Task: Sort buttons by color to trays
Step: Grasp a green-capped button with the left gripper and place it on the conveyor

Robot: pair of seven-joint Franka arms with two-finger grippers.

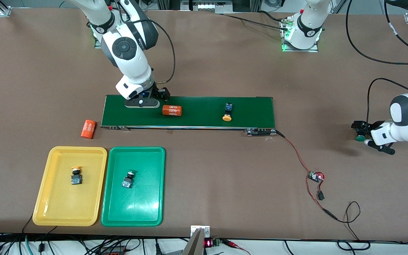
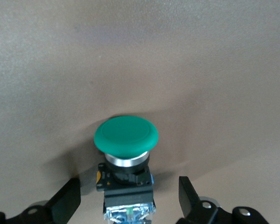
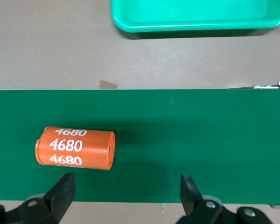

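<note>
We count four buttons: two yellow-capped, two green-capped. Two trays: one yellow, one green. Two orange cylinders. One conveyor belt. Two grippers: left, right.

Robotics laboratory: a brown bench table carrying a small green conveyor belt, bolted arm bases, exposed wiring and a circuit board.
</note>
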